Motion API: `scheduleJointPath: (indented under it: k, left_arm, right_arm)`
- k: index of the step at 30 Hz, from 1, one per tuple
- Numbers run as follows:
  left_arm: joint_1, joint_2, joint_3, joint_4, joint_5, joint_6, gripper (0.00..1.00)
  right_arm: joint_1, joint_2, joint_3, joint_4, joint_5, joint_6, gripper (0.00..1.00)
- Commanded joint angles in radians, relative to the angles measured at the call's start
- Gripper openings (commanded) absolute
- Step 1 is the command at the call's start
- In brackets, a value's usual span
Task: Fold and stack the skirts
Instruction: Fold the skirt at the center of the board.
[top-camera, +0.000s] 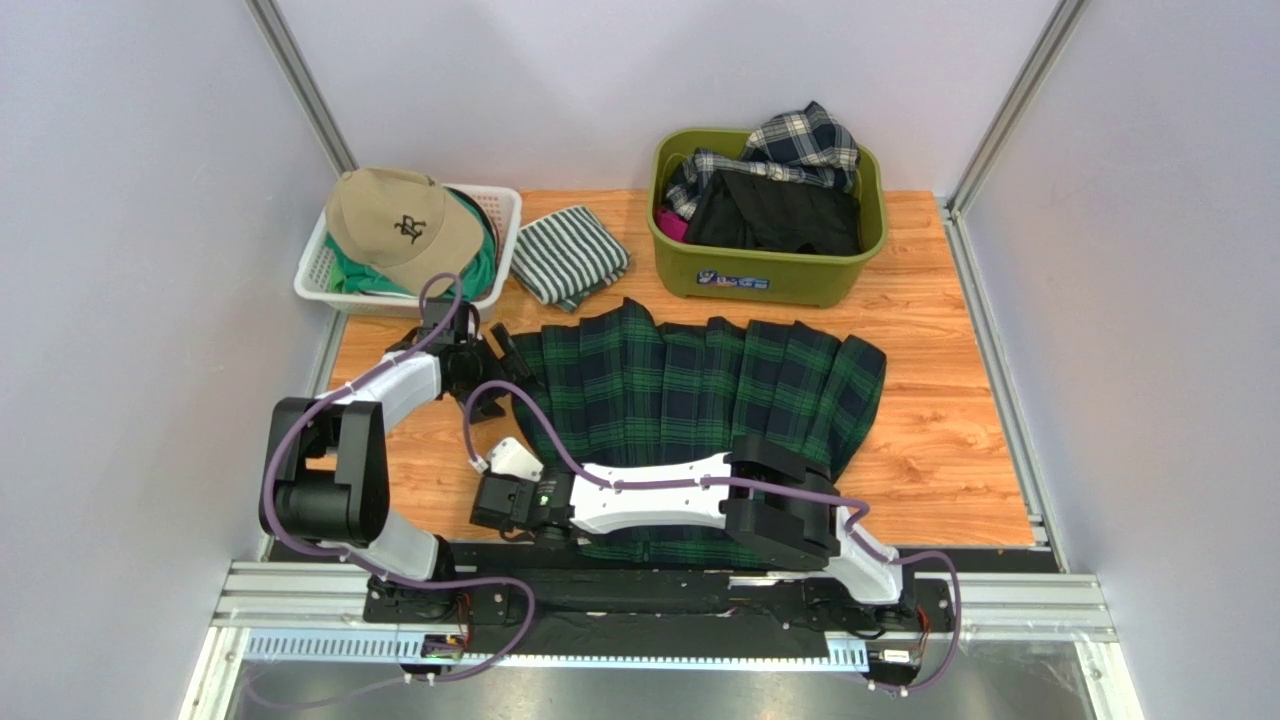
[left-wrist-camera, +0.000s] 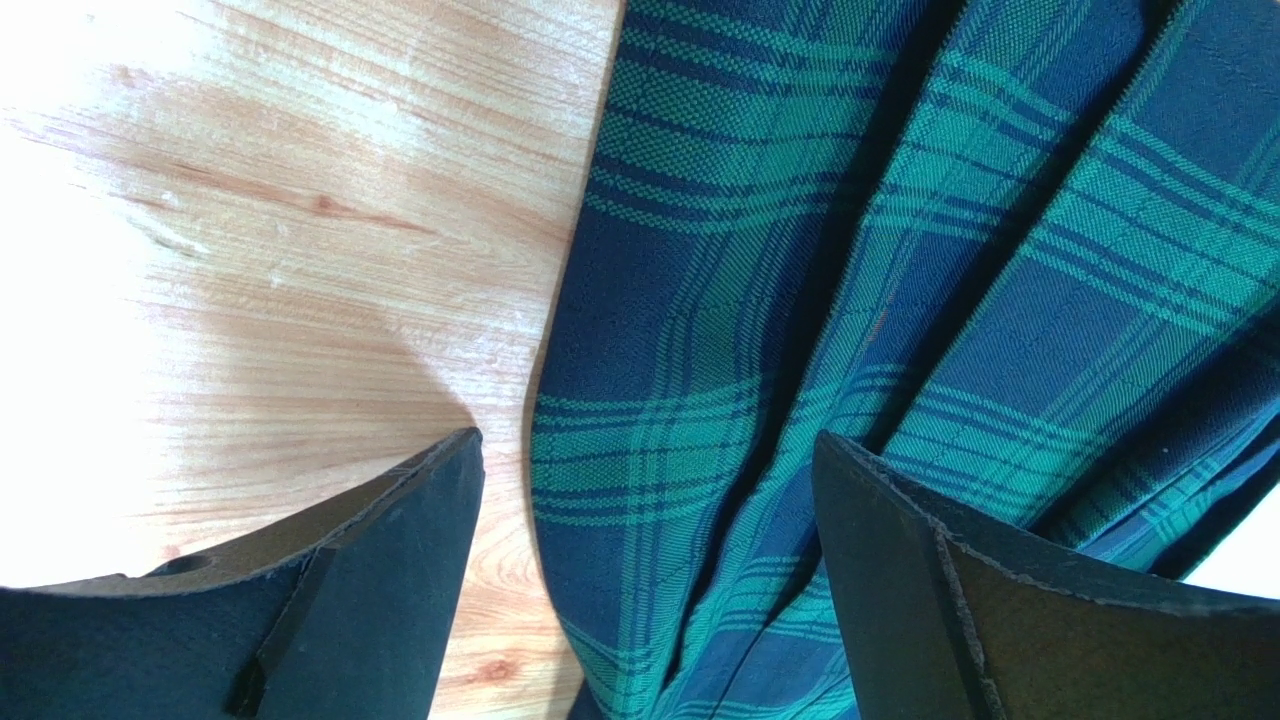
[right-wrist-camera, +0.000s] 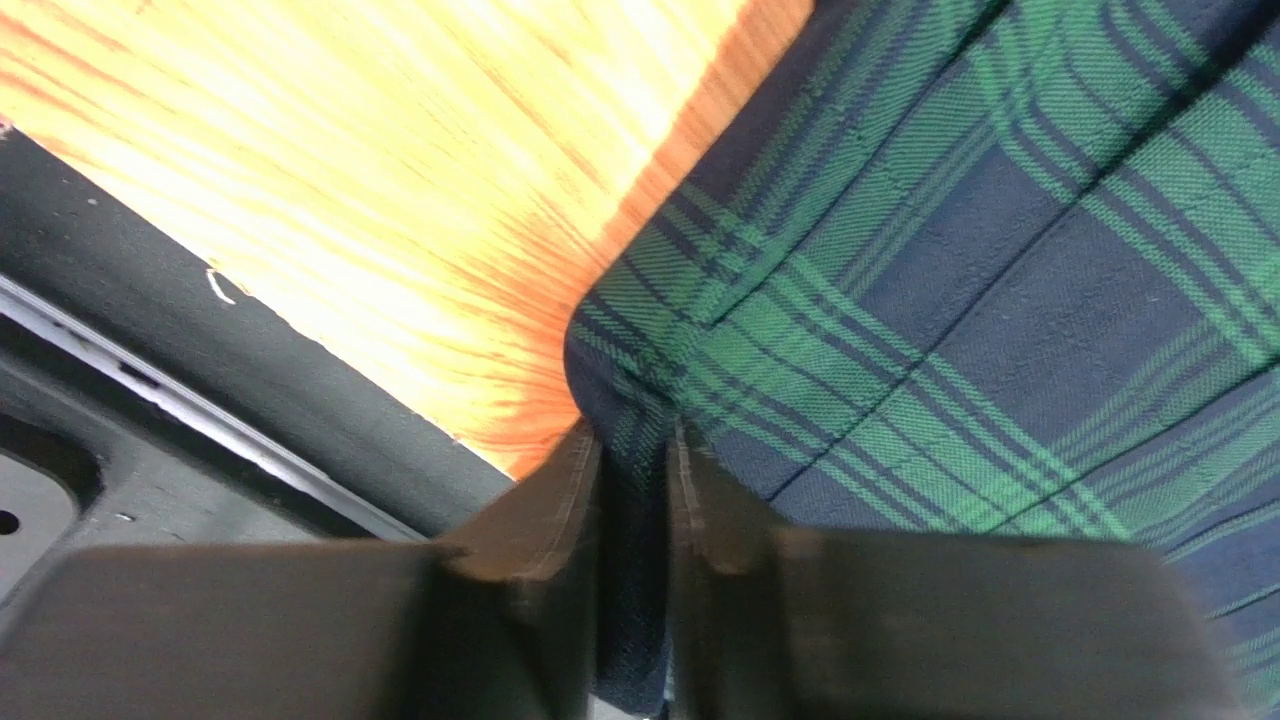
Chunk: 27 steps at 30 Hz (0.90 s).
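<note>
The dark green-navy tartan skirt (top-camera: 706, 398) lies spread flat on the wooden table (top-camera: 939, 450). My left gripper (top-camera: 493, 360) hovers at its far left corner, open; in the left wrist view the gripper (left-wrist-camera: 646, 450) straddles the skirt's edge (left-wrist-camera: 842, 300) with cloth and bare wood between the fingers. My right gripper (top-camera: 489, 507) is at the skirt's near left corner. In the right wrist view it (right-wrist-camera: 631, 443) is shut on a fold of the tartan hem (right-wrist-camera: 932, 270). A navy-white-grey plaid skirt (top-camera: 796, 143) and a black skirt (top-camera: 774, 213) lie in the green bin (top-camera: 766, 278).
A white basket (top-camera: 313, 270) at the back left holds a tan cap (top-camera: 394, 222). A green-and-white striped folded cloth (top-camera: 568, 255) lies beside it. The table's dark front rail (right-wrist-camera: 196, 345) runs just below the right gripper. Grey walls enclose the table on three sides.
</note>
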Motion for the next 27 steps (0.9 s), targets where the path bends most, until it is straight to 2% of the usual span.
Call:
scheduleJointPath:
  k: [1,2,9,15,19,21,24,25,27]
  left_arm:
    - [0.006,0.016,0.034,0.023,0.01,0.017,0.88]
    - [0.006,0.022,0.034,0.024,0.013,0.019,0.87]
    - [-0.003,0.044,0.05,0.046,0.023,0.019,0.87]
    - [-0.022,0.096,0.105,0.029,0.007,0.026,0.73]
    - [-0.022,0.11,0.119,0.021,0.001,0.029,0.54]
    - [-0.022,0.119,0.135,0.017,-0.005,0.032,0.49]
    - [-0.022,0.136,0.16,0.0,-0.008,0.042,0.25]
    - [-0.022,0.141,0.166,-0.006,-0.011,0.046,0.01]
    - [-0.022,0.133,0.189,-0.049,-0.068,0.051,0.0]
  right_arm:
    - [0.005,-0.093,-0.057,0.048,0.011,-0.001,0.04]
    - [0.004,-0.113,-0.068,0.062,0.011,-0.006,0.0]
    - [-0.006,-0.355,-0.158,0.139,0.015,-0.095,0.0]
    - [-0.007,-0.398,-0.177,0.135,-0.028,-0.107,0.0]
    - [-0.006,-0.413,-0.183,0.128,-0.017,-0.104,0.0]
    - [-0.007,-0.421,-0.197,0.131,-0.031,-0.112,0.0]
    - [-0.006,-0.443,-0.221,0.149,-0.064,-0.121,0.0]
    - [-0.007,-0.444,-0.237,0.152,-0.077,-0.125,0.0]
    - [-0.007,-0.45,-0.249,0.172,-0.115,-0.148,0.0]
